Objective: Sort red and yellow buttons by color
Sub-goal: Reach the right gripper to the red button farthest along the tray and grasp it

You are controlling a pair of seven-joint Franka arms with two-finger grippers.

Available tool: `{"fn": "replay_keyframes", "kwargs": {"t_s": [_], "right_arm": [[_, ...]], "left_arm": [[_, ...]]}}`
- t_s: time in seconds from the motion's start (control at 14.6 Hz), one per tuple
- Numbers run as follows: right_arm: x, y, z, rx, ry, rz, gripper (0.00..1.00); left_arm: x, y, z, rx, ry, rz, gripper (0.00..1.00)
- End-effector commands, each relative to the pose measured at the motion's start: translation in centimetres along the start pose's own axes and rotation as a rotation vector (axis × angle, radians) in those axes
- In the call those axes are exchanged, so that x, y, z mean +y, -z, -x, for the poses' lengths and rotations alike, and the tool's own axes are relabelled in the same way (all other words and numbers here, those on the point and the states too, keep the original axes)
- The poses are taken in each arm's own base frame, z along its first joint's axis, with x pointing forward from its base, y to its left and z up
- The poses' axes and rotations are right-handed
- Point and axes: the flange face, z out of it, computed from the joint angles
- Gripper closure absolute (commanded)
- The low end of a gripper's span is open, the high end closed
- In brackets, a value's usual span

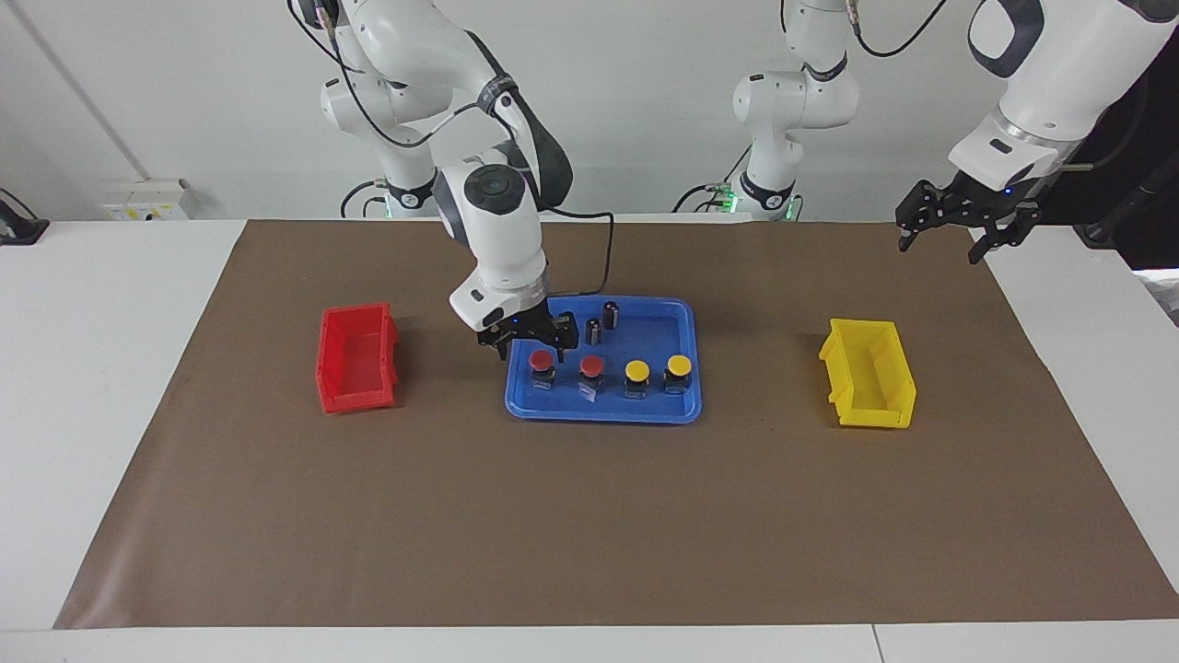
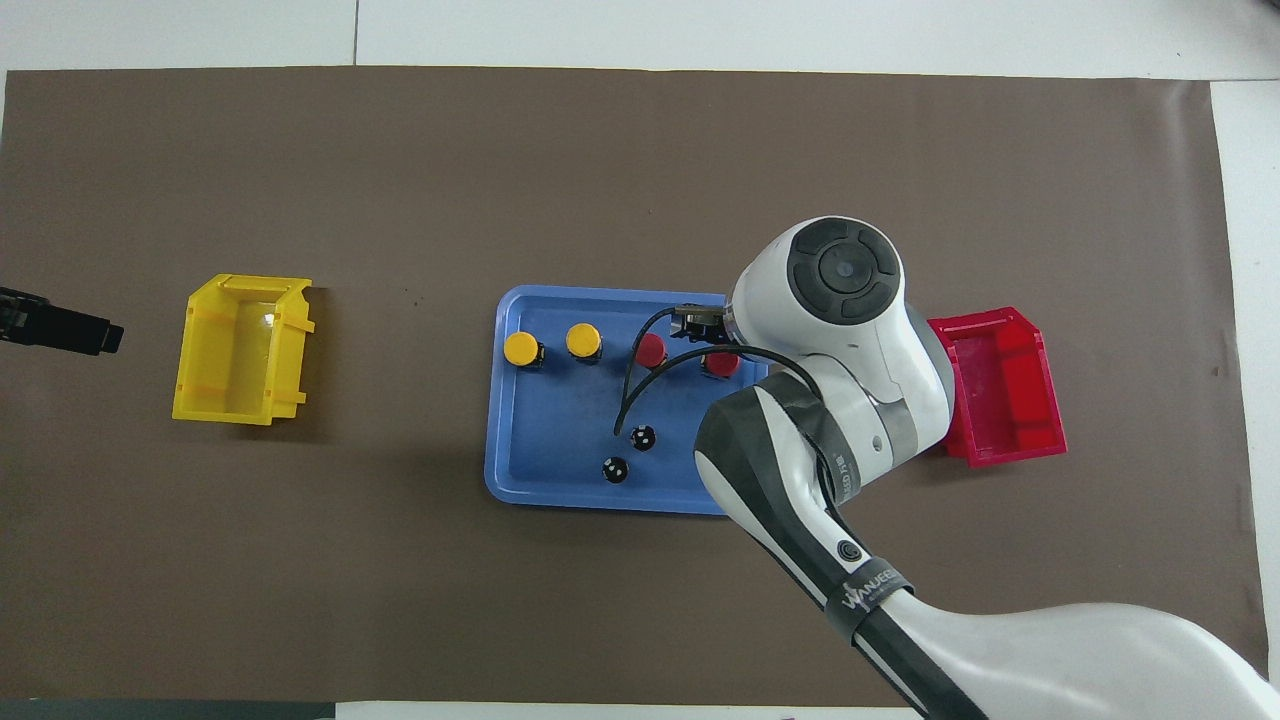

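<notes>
Risk: right gripper (image 1: pixel 528 346) hovers above the blue tray (image 1: pixel 677 322), fingers spread. If it drops off-centre, a finger could tip the end red button (image 1: pixel 542 360) or knock the 2nd red button (image 1: pixel 591 367) just beside it. End red cap lies just below the fingers, roughly between them, not gripped. 2 yellow buttons (image 1: pixel 658 368) stand well clear. Left gripper (image 1: pixel 958 230) waits, fingers apart, w/ nothing held.

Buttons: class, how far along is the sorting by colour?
Done: nothing; the red bin and yellow bin are empty. In hand: the right gripper hangs open over a red button. Left: all four buttons on the tray. The left gripper waits.
</notes>
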Motion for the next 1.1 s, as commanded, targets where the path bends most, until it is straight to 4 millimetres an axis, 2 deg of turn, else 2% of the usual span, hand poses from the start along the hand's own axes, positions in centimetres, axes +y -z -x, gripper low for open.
{"fn": "replay_keyframes", "kwargs": {"t_s": [0.0, 0.21, 0.34, 0.55, 0.82, 1.03], "right_arm": [[0.5, -1.2, 0.7, 0.004, -0.011, 0.004, 0.06], [-0.3, -2.8, 1.8, 0.007, 0.007, -0.002, 0.14], [-0.5, -4.1, 1.8, -0.001, 0.010, 0.000, 0.18], [-0.6, -4.3, 2.0, -0.004, 0.016, 0.002, 0.20], [-0.6, -4.0, 1.7, -0.003, 0.020, 0.001, 0.38], [-0.7, -3.9, 1.5, 0.000, 0.022, -0.001, 0.41]], "left_arm": [[-1.5, 0.6, 0.9, -0.010, 0.021, -0.015, 0.00], [-1.6, 0.6, 0.7, -0.003, 0.022, -0.017, 0.00], [-1.7, 0.4, 0.9, -0.013, 0.024, -0.014, 0.00], [-1.6, -0.1, 1.0, -0.015, 0.022, -0.013, 0.00], [-1.0, -0.1, 0.7, -0.009, 0.007, -0.017, 0.00], [-1.0, -0.2, 0.8, -0.009, 0.008, -0.016, 0.00]]}}
